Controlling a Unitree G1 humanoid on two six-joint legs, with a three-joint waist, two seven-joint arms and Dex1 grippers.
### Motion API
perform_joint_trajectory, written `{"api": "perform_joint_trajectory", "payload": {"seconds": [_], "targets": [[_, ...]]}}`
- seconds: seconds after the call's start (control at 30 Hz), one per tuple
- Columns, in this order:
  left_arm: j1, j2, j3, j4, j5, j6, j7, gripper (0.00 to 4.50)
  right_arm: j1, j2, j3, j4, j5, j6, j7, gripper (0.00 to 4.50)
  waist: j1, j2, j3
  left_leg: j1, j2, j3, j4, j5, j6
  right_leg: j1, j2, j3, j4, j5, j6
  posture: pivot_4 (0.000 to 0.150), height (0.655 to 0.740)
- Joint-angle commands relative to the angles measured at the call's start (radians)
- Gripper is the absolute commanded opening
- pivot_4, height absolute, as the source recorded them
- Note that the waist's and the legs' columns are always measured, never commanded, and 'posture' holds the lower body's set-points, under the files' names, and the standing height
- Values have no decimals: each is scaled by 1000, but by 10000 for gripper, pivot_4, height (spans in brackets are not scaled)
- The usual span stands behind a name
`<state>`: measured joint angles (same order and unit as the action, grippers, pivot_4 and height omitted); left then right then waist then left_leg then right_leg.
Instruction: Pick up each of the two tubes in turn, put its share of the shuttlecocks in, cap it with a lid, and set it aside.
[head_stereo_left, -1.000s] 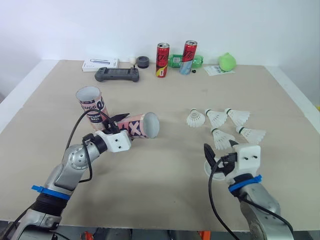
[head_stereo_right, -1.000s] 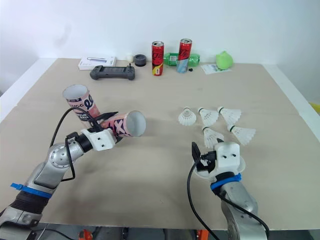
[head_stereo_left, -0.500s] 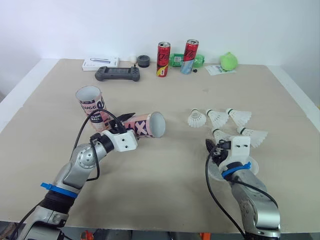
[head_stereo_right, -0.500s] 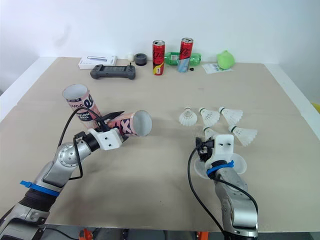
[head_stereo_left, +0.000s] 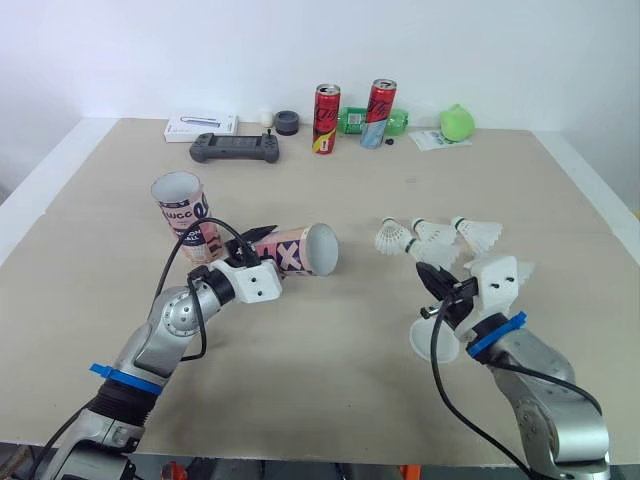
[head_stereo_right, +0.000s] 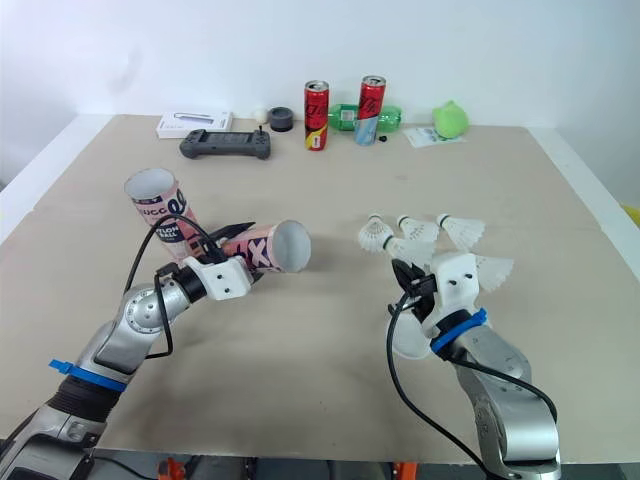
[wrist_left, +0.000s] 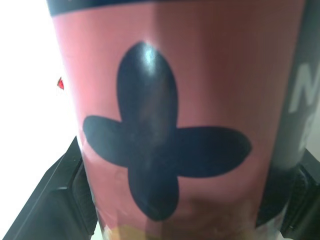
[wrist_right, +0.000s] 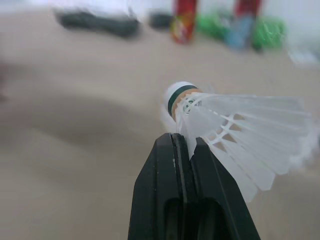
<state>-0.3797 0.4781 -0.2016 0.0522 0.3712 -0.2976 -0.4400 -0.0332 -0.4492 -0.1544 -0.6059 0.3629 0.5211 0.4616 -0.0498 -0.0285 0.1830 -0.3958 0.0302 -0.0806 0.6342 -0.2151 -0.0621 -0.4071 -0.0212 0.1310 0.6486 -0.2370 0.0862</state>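
Shuttlecock (wrist_right: 235, 120) sits clamped by its feathers in the right gripper (wrist_right: 185, 141).

Far on the surface (head_stereo_left: 400, 190) lie a white box (head_stereo_left: 201, 127), a black game controller (head_stereo_left: 234, 149), a green bottle (head_stereo_left: 350, 122) and a green round thing (head_stereo_left: 454, 123); a red can (head_stereo_left: 326, 120) and a taller red can (head_stereo_left: 379, 115) stand upright.

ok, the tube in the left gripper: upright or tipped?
Tipped. The left gripper holds the pink tube nearly on its side, with its open mouth toward the loose shuttlecocks.
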Motion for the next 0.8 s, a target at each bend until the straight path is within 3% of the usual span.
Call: {"api": "perform_joint_trajectory", "payload": {"seconds": [0.03,0.3,0.67,0.7,0.8], "targets": [[-40,-12,-7,-1,-2,-7,12,39647,-124,-81,75,-104,52,-25,133,534,0,0,0,0,0,0,0,1,1,0,0,0,0,1,1,1500,7400],[-47,-19,-5,6,9,3,22,39647,-269,-150,235,-69,-14,-40,204,534,2,0,0,-3,-1,-1,0,1,2,-1,-1,0,-1,1,1,1500,7400],[-23,-19,-2,-27,6,24,28,39647,-273,-133,294,-48,-81,-63,194,534,2,0,0,-4,-1,-2,0,1,2,-1,-1,-1,-2,1,1,1500,7400],[-22,-20,-2,-27,6,25,28,39647,-269,-120,279,-59,-48,-46,191,6743,2,0,0,-3,-1,-2,0,1,2,-1,-1,-1,-2,1,1,1500,7400],[-19,-25,2,-28,2,36,32,39647,-220,-81,198,-92,33,-7,152,19804,2,0,0,-3,-1,-2,0,1,2,-1,-1,-1,-2,1,1,1500,7400]]}}
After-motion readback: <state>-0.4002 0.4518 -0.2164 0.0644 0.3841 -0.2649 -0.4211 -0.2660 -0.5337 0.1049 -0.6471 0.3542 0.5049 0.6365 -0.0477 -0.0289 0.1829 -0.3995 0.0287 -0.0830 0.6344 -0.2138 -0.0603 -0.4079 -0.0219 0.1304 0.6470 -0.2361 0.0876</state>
